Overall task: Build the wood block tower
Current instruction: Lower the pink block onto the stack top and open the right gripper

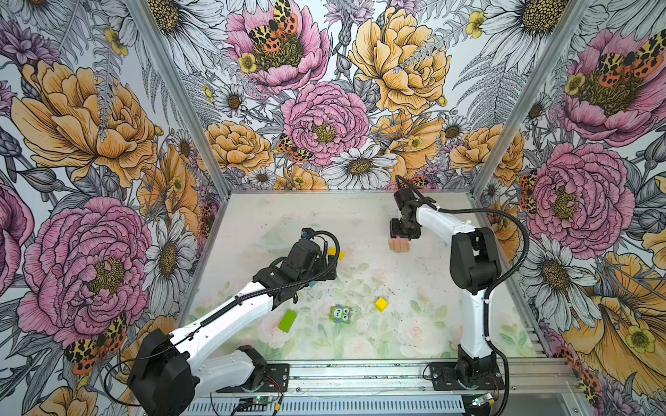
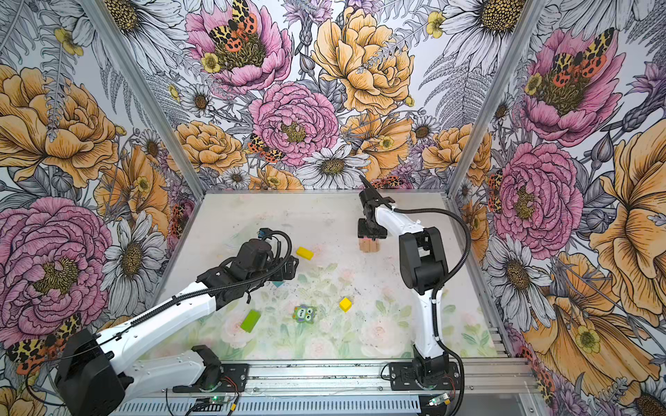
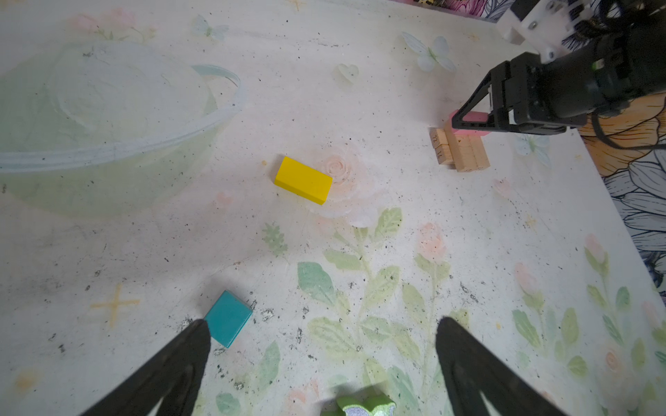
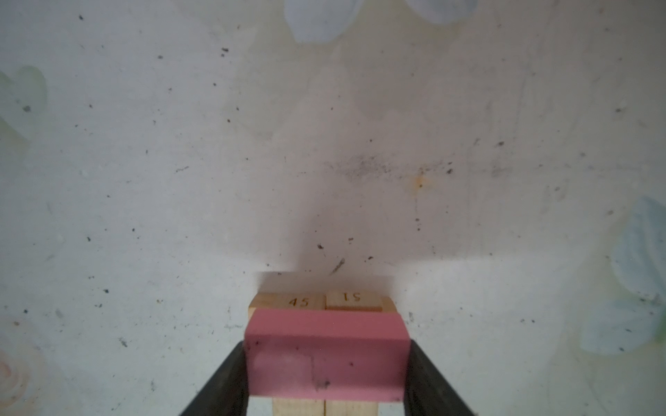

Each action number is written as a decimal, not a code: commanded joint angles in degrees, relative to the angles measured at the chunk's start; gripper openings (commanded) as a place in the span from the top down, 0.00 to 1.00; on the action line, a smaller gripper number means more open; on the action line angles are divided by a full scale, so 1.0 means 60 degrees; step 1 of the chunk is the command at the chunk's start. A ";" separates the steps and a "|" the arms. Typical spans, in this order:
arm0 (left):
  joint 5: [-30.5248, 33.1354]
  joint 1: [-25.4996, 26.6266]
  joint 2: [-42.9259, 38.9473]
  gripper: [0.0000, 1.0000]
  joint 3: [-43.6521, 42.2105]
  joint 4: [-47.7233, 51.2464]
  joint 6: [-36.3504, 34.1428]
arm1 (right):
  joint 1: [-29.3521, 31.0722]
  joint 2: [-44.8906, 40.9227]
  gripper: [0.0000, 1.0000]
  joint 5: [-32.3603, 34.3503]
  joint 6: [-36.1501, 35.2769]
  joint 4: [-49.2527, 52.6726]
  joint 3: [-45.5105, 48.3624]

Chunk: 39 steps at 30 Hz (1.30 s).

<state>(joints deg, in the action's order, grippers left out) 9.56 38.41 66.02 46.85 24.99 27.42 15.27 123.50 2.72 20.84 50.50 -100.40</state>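
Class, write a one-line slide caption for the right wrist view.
The right gripper holds a pink block over the tan bars on the table.

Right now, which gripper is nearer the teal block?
Left. The left gripper hangs open with the teal block just by one fingertip; the right gripper is well away at the tan stack, shut on the pink block.
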 commanded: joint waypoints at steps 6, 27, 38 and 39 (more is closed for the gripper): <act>-0.0213 -0.0074 -0.0068 0.01 0.0236 -0.0196 -0.0117 | -0.0092 0.0086 0.28 -0.0203 -0.0133 -0.0038 -0.0131; -0.0089 -0.0014 -0.1110 0.01 -0.0289 -0.0020 0.0030 | 0.0182 -0.2361 0.19 0.0243 0.0264 0.0048 0.0954; 0.0076 0.0113 -0.2190 0.01 -0.1044 0.0263 0.0199 | 0.1082 -0.4812 0.17 -0.0123 0.1457 0.0000 0.3026; 0.0116 0.0209 -0.2347 0.01 -0.1110 0.0298 0.0277 | 0.1330 -0.4932 0.17 -0.0175 0.1626 -0.0008 0.3154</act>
<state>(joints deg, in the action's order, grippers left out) 9.41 38.74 54.19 41.17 25.96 27.81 20.99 96.31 2.42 26.44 50.63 -83.18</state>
